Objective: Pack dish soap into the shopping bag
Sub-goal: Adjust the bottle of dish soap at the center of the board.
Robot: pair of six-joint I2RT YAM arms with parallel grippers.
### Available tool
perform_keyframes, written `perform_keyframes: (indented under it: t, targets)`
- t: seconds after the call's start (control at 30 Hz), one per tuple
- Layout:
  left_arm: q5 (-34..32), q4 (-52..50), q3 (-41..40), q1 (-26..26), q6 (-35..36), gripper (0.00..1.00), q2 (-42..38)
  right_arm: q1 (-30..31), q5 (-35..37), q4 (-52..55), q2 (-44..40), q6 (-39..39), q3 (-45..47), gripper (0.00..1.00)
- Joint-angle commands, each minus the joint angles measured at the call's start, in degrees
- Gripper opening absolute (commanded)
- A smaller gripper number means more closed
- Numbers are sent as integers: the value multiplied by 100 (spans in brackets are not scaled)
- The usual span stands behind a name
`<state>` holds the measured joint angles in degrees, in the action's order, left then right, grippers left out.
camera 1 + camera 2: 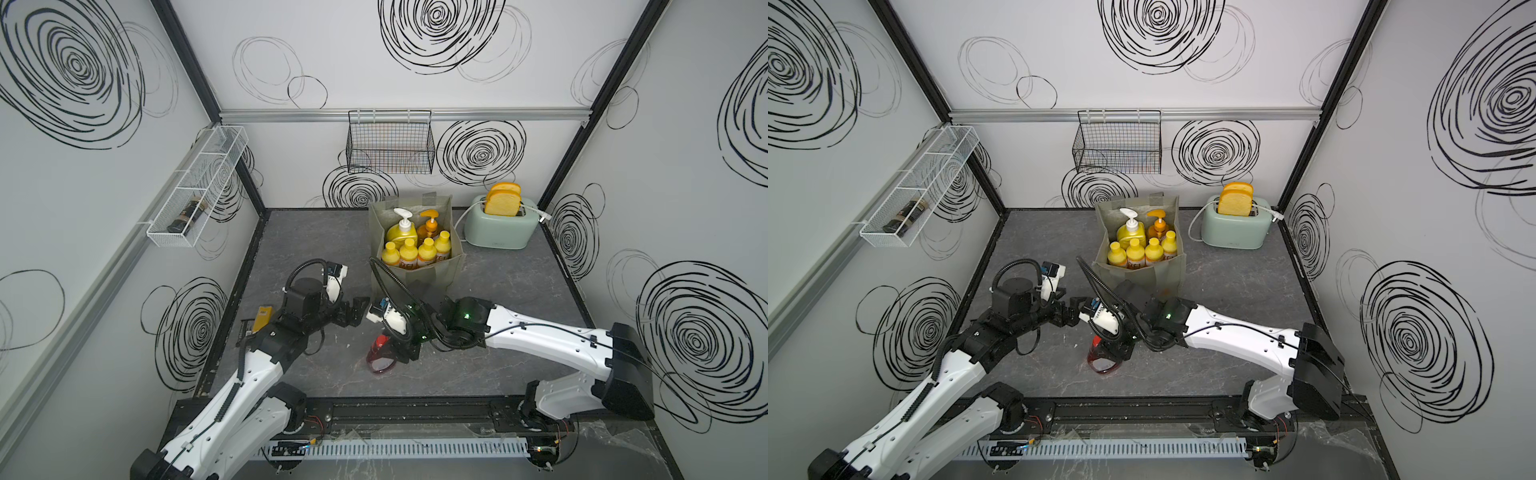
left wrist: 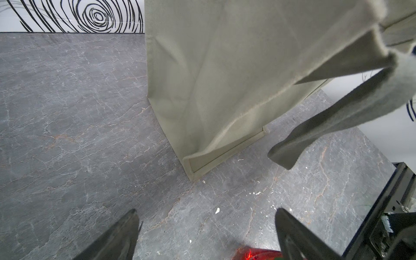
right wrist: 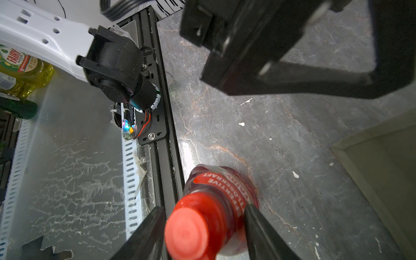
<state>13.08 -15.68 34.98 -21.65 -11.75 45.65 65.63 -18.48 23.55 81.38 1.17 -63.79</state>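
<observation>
Right wrist view — squat glossy red bottle [image 3: 216,191] between right gripper [image 3: 203,208] fingers [image 3: 258,225] — grip unclear

Noting matt, felt-like grey-green cloth on the shopping bag [image 2: 213,78], with fuzzy cut edges. Recording glossy, translucent red plastic on the squat red bottle [image 3: 225,186]. Logging a smooth, faintly sheened, marbled dark grey finish on the tabletop [image 2: 67,112], flecked white in places. Seeing thin black metal wire on the wall basket [image 1: 390,145], white mesh on the side rack [image 1: 199,183], satin mint-green casing on the toaster [image 1: 500,230].
</observation>
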Motion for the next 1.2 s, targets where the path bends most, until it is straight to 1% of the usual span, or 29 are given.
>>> perform_keyframes:
  t: [0.0,0.2,0.33,0.47,0.57,0.77,0.87,0.93,1.0,1.1,1.17]
  targets:
    - [71,230,-35,-32,89,96,-43,82,52,-82,-17,-16,-81,60]
    - [64,228,-35,-52,89,96,-46,72,236,-240,-35,-38,-28,68]
    - [62,228,-38,-74,96,96,-44,68,414,-319,-26,-38,11,67]
    - [59,224,-36,-85,95,96,-34,64,391,-330,1,-42,16,61]
    - [61,215,-35,-92,95,96,-31,60,351,-335,-8,-47,33,55]
    - [29,204,-35,-122,94,96,-40,59,335,-285,-91,-55,86,39]
    - [-180,149,-10,-131,101,96,-71,57,464,-216,-194,-25,86,30]
    - [-301,136,0,-128,104,96,-147,61,637,-169,-314,-13,94,25]
    - [-397,136,9,-135,86,96,-254,56,1000,-112,-490,85,133,21]
    - [-558,94,25,-221,47,96,-384,48,1601,-70,-827,320,286,17]
    - [-750,83,7,-341,-3,96,-463,12,1840,-30,-1064,409,391,15]
